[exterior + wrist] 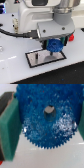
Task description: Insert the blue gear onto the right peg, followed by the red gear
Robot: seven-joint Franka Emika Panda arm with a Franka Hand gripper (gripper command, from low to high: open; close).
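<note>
The gripper [46, 126] is closed on the blue gear [47, 118], its two green pads [10, 126] pressing the toothed rim from opposite sides. The jaws stand only as far apart as the gear is wide.

In the wrist view the gear fills most of the picture, seen face-on: its flat face is turned toward the camera, and its centre hole [49, 109] shows as a small round spot. Being round, it has no long axis; its axis through the hole runs along the camera's line of sight, so the disc lies roughly crosswise to the fingers. Pale scuffing or glare marks part of the face. A sliver of red shows at one corner of this view, too small to identify.

The exterior view shows what the wrist view does not: the gripper [54, 46] hangs above a grey plate [40, 59] with a black border, and the gear [54, 45] is held clear of the plate, over its end toward the exterior view's right. The plate lies on a white table [15, 70]. The pegs are too small and blurred to make out here, and the gear hides them from the wrist camera.
</note>
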